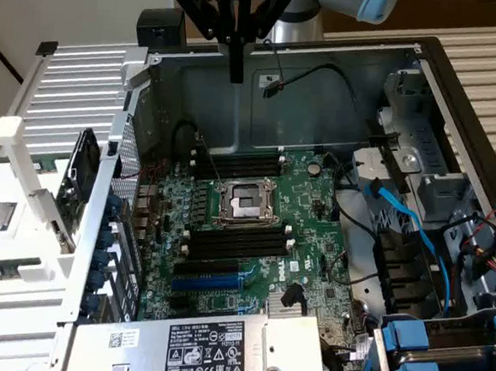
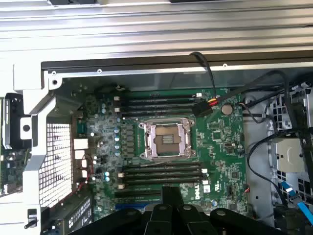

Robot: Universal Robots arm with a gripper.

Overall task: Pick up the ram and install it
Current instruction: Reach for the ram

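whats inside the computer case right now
A green motherboard with a bare processor socket, black memory slots on both sides of it that look empty, and loose cables. A labelled metal box hides the board's lower edge in the exterior view.

- The exterior view sits off the arm, high over the open computer case [image 1: 324, 97], and looks down at a slant from the power supply [image 1: 209, 354] end toward the case's far wall.
- It stands back enough to take in the whole motherboard [image 1: 313, 234] and the gripper [image 1: 236, 68] hanging above the far wall.
- The wrist view rides just behind the gripper [image 2: 171, 196] and faces nearly straight down on the motherboard [image 2: 220, 142].
- It is somewhat closer to the board than the exterior view.
- Both views share the CPU socket [image 1: 247, 201] [image 2: 166, 139], the black slots [image 1: 241, 163] [image 2: 159, 103] either side of it, and the case's far wall.
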